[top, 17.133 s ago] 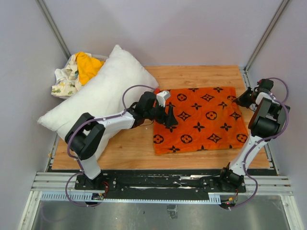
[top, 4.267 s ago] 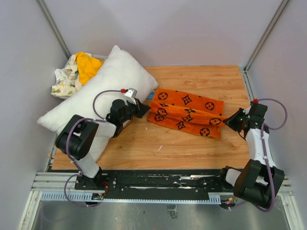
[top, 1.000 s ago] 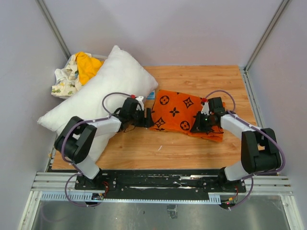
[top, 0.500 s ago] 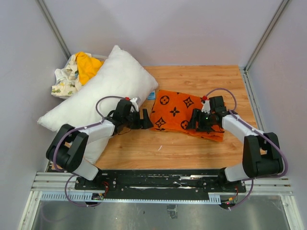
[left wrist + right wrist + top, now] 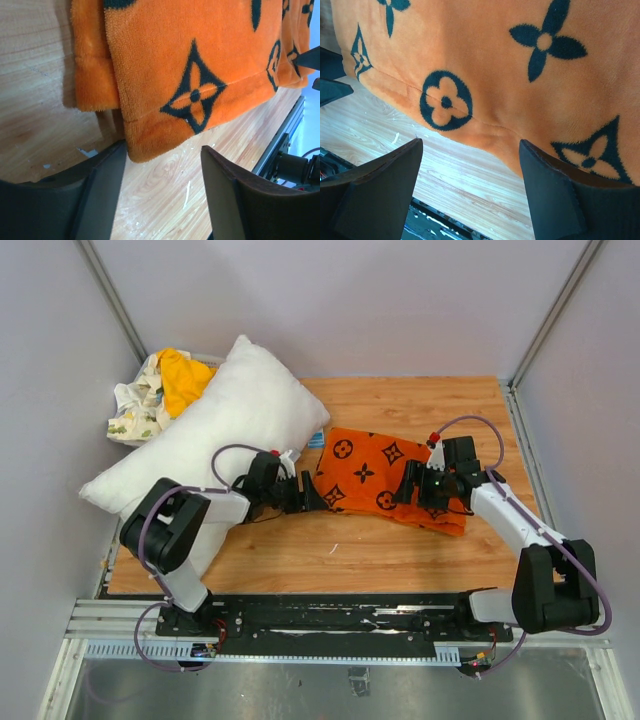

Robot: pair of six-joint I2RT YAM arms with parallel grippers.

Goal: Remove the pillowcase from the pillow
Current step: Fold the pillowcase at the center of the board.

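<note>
Our soft orange black-flowered pillowcase point(image 5: 370, 472) lies long across the wooden desk point(image 5: 420, 400), off the big white pillow point(image 5: 225, 420), between our left gripper point(image 5: 312, 500) and right gripper point(image 5: 412, 492), both spread wide, one at each end

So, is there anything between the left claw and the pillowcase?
Nothing visible stands between them. The left claw is open right at the left edge of the folded pillowcase, with only the bare table below.
</note>
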